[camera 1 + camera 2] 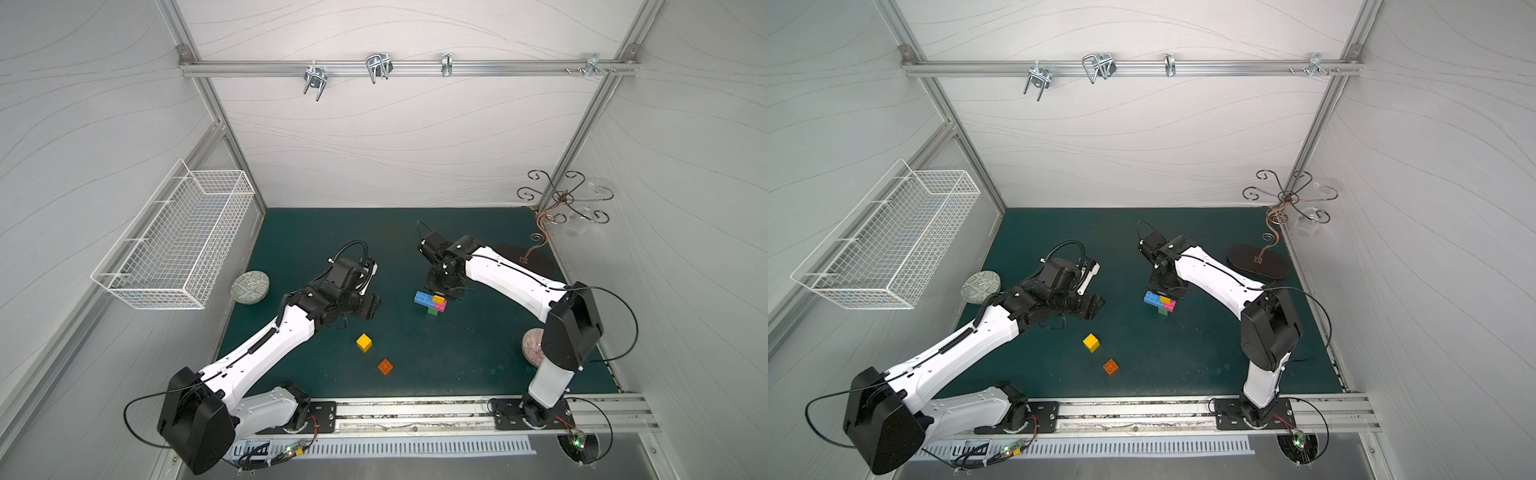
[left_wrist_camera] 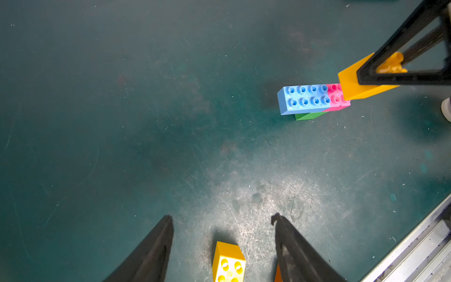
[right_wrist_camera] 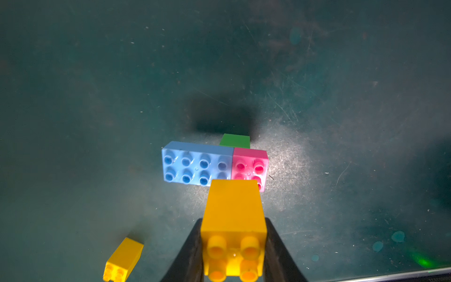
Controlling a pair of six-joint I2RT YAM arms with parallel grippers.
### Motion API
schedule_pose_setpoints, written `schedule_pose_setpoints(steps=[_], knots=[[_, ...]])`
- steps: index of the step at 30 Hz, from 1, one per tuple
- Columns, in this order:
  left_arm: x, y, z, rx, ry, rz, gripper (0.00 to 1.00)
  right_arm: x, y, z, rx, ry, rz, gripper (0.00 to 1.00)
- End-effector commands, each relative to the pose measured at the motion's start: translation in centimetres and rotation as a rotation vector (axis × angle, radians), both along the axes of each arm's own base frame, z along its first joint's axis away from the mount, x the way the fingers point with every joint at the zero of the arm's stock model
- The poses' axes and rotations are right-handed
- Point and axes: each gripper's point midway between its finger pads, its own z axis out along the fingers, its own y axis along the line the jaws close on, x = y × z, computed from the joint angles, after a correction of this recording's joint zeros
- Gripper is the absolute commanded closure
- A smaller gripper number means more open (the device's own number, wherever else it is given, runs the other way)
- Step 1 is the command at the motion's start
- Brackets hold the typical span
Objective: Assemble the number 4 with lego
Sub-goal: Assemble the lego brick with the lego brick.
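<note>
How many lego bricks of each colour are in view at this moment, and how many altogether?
Blue brick: 1
Pink brick: 1
Green brick: 1
Orange brick: 1
Yellow brick: 2, one in the right gripper, one loose
Total: 6

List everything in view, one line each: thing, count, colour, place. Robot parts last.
blue brick: one, blue, centre of mat, joined to pink.
pink brick: one, pink, at blue's end.
green brick: one, green, under them.
held yellow brick: one, yellow, over the blue-pink joint.
loose yellow brick: one, yellow, nearer the front.
orange brick: one, orange, close by, apart.
bowls: two, green-patterned left edge, pink right edge.
wire basket: one, white, left wall.
scroll stand: one, dark metal, back right corner.
hooks: several, silver, back rail.
left tool: one, black, open, empty.
right tool: one, black, shut on held yellow brick.
</note>
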Motion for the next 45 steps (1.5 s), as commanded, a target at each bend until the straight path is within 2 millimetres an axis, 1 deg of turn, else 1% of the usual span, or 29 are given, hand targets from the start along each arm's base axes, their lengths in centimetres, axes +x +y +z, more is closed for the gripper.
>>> schedule_pose_setpoints(steps=[1, 7, 14, 17, 21, 27, 35, 45], knots=[[0.5, 0.1, 0.8, -0.022, -0.028, 0.025, 0.32, -0.2, -0.6, -0.5, -0.045, 0.009, -0.059, 1.00], [0.5, 0.1, 0.8, -0.024, -0.029, 0.027, 0.32, 0.0, -0.5, -1.3, -0.045, 0.011, -0.084, 1.00], [0.6, 0.0, 0.8, -0.026, -0.033, 0.028, 0.32, 0.8, -0.6, -1.5, -0.062, -0.028, -0.089, 1.00], [0.6, 0.1, 0.8, -0.024, -0.033, 0.029, 0.32, 0.9, -0.5, -1.7, -0.069, -0.034, -0.081, 1.00], [0.6, 0.1, 0.7, -0.023, -0.031, 0.030, 0.32, 0.8, -0.2, -2.1, -0.065, -0.026, -0.083, 1.00], [0.6, 0.0, 0.7, -0.022, -0.031, 0.029, 0.32, 0.9, 0.1, -2.1, -0.063, -0.030, -0.081, 1.00], [0.6, 0.1, 0.7, -0.023, -0.032, 0.029, 0.32, 0.4, -0.3, -3.0, -0.076, -0.013, -0.092, 1.00], [0.6, 0.0, 0.8, -0.025, -0.032, 0.029, 0.32, 0.1, -0.2, -3.6, -0.078, -0.001, -0.097, 1.00]])
